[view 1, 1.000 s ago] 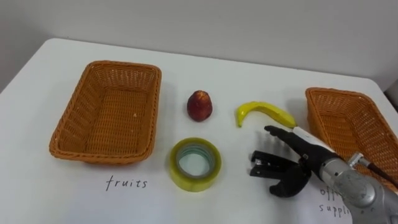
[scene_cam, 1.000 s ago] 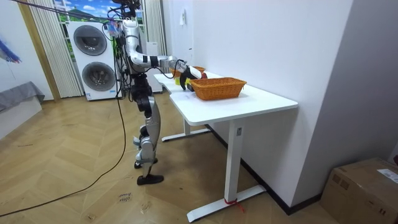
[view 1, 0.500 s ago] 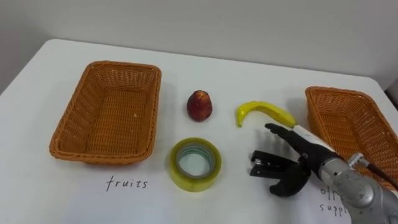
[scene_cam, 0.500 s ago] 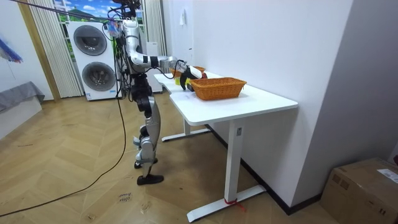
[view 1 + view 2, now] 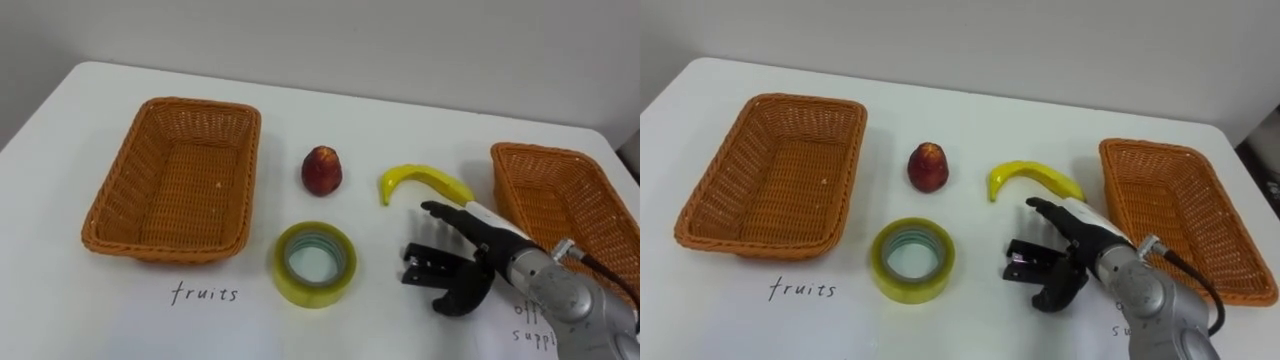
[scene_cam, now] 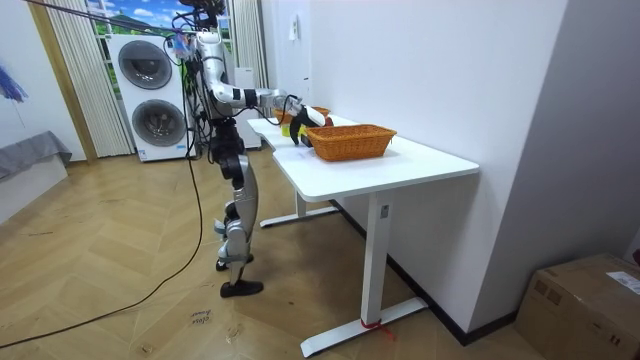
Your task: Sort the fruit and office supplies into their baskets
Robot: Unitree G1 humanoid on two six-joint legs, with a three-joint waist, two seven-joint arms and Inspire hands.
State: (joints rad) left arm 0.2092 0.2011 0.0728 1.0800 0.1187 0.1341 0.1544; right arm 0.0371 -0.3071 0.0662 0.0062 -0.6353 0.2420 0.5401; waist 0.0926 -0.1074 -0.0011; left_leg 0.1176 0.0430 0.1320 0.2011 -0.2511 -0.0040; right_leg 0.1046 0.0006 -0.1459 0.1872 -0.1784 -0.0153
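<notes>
Right hand (image 5: 487,258) poised over a small black item (image 5: 420,266); everything is on the table, outside the baskets.
Far left, fruit basket (image 5: 172,185); centre, peach (image 5: 322,170) above tape roll (image 5: 312,292); right of centre, banana (image 5: 425,179); below it, fingers spread and thumb hooked around the black item, unclasped; far right, office basket (image 5: 560,205).

On the white worktop (image 5: 970,110), one wicker basket (image 5: 770,185) sits toward the left edge above the handwritten word "fruits" (image 5: 802,290), and a second basket (image 5: 1180,210) sits toward the right edge. Between them lie a red fruit (image 5: 928,166), a banana (image 5: 1033,176) and, nearer the front edge, a roll of yellow tape (image 5: 912,260). The right hand (image 5: 1080,255) reaches in from the front right corner, its fingers spread around a small black item (image 5: 1025,262).
</notes>
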